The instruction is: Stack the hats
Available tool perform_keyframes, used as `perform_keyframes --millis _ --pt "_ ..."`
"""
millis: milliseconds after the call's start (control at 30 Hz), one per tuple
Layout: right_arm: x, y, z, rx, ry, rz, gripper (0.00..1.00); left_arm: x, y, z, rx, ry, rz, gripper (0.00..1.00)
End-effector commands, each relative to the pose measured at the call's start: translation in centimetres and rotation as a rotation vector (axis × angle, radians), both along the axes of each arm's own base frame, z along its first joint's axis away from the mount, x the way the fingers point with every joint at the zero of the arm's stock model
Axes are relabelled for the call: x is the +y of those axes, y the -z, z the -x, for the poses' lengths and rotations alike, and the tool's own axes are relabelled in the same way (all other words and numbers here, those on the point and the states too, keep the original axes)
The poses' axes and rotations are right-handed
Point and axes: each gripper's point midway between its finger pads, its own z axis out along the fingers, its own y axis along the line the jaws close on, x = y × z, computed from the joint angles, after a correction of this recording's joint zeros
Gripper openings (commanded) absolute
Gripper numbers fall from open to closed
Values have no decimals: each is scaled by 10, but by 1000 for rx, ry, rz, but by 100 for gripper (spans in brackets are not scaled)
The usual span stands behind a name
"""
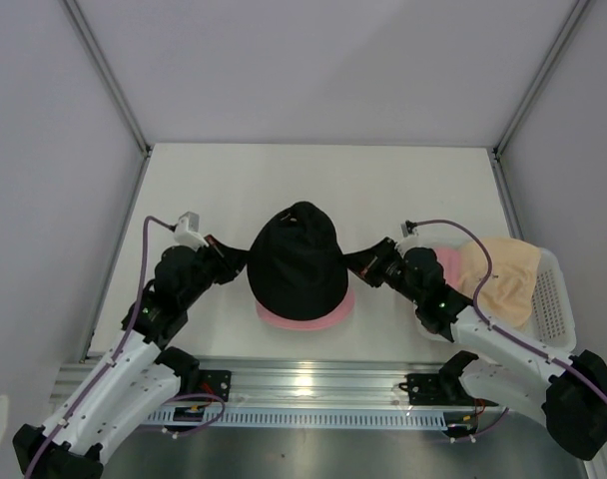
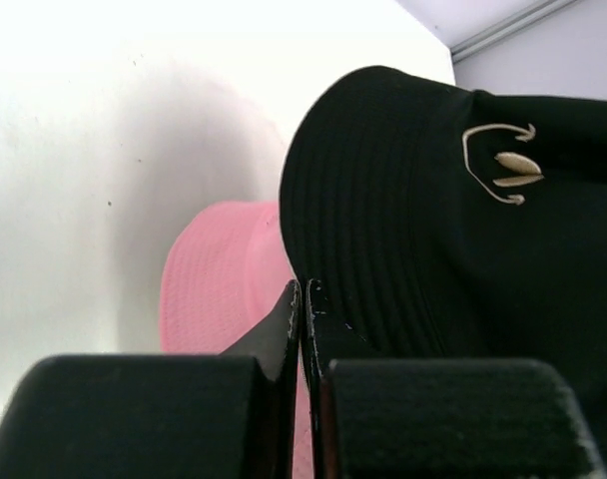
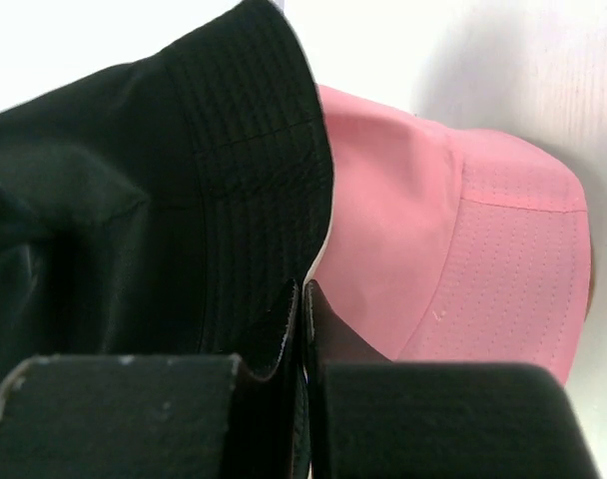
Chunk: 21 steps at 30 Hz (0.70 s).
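Note:
The black hat (image 1: 297, 261) is held in the air above the pink hat (image 1: 294, 321), whose brim shows along the near side. My left gripper (image 1: 234, 267) is shut on the black hat's left brim edge. My right gripper (image 1: 366, 264) is shut on its right brim edge. In the left wrist view the closed gripper (image 2: 303, 289) meets the black brim (image 2: 413, 259) above the pink hat (image 2: 224, 269). In the right wrist view the gripper (image 3: 303, 289) pinches the black brim (image 3: 134, 200) beside the pink hat (image 3: 463, 259). The beige hat (image 1: 503, 274) lies at the right.
The beige hat rests in a white perforated basket (image 1: 553, 299) at the table's right edge, close behind my right arm. Grey enclosure walls stand on both sides and at the back. A metal rail runs along the near edge.

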Motion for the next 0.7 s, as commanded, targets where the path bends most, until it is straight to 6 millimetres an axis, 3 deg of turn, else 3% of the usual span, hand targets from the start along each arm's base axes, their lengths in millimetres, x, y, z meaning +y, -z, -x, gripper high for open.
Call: perform_keyframes --millis 0,67,267,433,533,600,633,667 --pt "-6 -17 -3 -67 45 44 0 9 -22 -6 -93 -43 -38 2" --pt "-14 -11 -5 -47 85 61 0 13 -9 -4 -41 -61 -64 1" --pt "-36 39 5 77 155 162 0 16 44 0 89 -84 -98 1" --pt "-41 42 5 77 175 180 0 17 60 0 120 -88 -117 1" --pt "-36 11 -2 18 170 169 0 17 37 -5 68 -87 -116 1" --pt "-39 0 -6 14 184 207 0 16 1 -9 -3 -86 -97 1" --pt "-36 -23 -11 -4 192 192 0 16 -4 -8 -1 -83 -104 1" --pt "-39 -25 -11 18 201 212 0 15 -23 -10 -26 -78 -93 1"
